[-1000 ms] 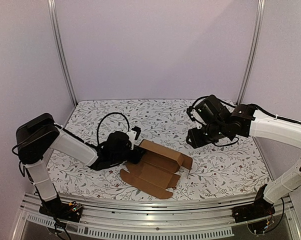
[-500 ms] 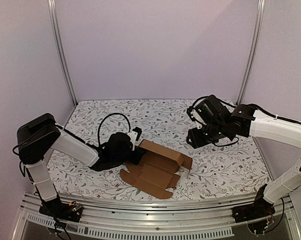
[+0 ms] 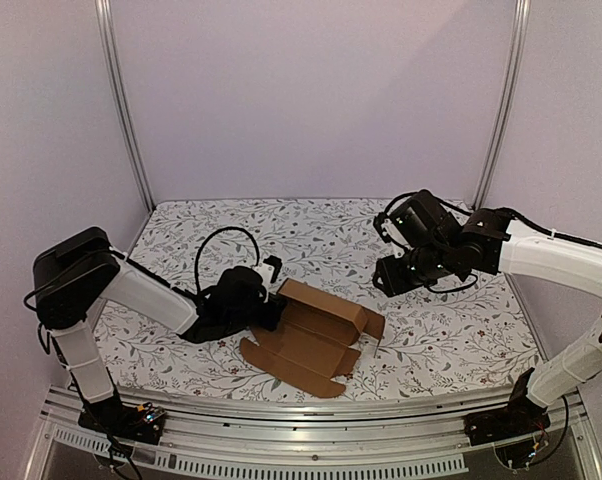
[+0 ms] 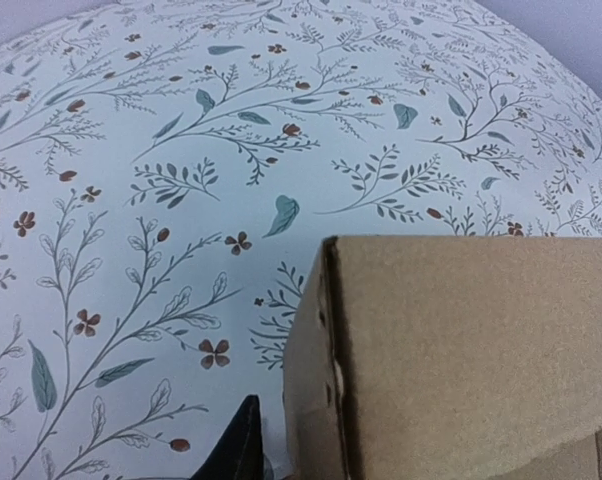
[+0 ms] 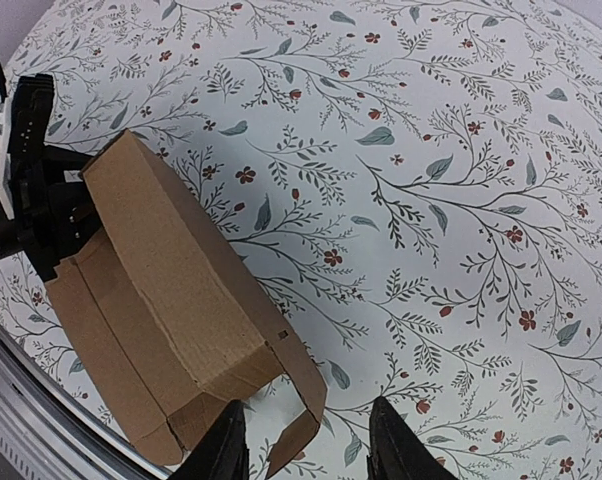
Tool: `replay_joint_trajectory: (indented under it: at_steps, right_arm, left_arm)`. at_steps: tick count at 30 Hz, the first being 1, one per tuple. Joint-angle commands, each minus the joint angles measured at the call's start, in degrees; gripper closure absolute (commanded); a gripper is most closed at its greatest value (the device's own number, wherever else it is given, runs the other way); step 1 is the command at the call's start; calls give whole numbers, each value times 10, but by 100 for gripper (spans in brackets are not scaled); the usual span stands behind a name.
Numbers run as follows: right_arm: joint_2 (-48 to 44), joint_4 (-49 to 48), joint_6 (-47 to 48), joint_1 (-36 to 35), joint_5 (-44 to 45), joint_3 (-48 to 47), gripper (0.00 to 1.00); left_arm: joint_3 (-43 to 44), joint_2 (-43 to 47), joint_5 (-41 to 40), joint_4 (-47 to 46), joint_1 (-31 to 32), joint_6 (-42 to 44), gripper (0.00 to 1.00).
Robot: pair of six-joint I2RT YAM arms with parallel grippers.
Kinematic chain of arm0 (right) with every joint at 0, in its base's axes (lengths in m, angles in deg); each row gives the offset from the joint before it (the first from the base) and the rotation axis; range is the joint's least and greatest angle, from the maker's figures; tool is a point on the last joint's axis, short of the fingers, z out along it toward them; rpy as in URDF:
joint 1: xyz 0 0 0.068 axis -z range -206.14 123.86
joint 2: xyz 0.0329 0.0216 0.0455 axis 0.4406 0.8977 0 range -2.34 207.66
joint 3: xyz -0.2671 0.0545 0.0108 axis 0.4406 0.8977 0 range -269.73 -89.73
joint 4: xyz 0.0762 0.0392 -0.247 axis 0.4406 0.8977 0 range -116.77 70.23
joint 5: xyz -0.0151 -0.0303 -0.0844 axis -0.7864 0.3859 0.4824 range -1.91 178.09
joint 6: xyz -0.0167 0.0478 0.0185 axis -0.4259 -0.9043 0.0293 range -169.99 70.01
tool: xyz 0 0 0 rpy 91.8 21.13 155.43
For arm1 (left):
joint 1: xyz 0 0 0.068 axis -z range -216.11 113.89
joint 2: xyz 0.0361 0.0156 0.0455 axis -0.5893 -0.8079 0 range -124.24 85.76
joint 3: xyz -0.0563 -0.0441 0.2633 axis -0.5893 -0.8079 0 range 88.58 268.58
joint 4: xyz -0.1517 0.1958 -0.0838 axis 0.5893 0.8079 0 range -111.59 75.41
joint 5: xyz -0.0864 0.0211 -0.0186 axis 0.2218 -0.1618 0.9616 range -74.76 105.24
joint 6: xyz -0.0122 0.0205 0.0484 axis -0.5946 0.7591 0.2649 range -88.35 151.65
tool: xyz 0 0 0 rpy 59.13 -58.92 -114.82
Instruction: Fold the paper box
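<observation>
Plain brown corrugated cardboard box (image 3: 316, 335), matte, half-folded, flaps splayed; lying centre-front on floral-print cloth (image 3: 451, 340). Left gripper (image 3: 273, 305) against box's left end wall; jaw state unreadable. Right gripper (image 5: 303, 445) near right end, jaws apart, empty.

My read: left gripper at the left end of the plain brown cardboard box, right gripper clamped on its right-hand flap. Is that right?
No. The right gripper is not on the plain brown cardboard box: the top external view shows it hanging off to the box's right, clear of it. The left gripper is at the left end.
</observation>
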Motion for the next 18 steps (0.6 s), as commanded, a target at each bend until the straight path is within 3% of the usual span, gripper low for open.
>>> replay_joint_trajectory:
  at_steps: [1, 11, 18]
  right_arm:
    - [-12, 7, -6, 4, 3, 2, 61]
    - [-14, 7, -13, 4, -2, 7, 61]
    - [-18, 4, -15, 4, -9, 5, 61]
  left_arm:
    - [-2, 11, -6, 5, 7, -3, 79]
    - [3, 16, 6, 5, 7, 9, 100]
    - [11, 30, -9, 26, 12, 10, 100]
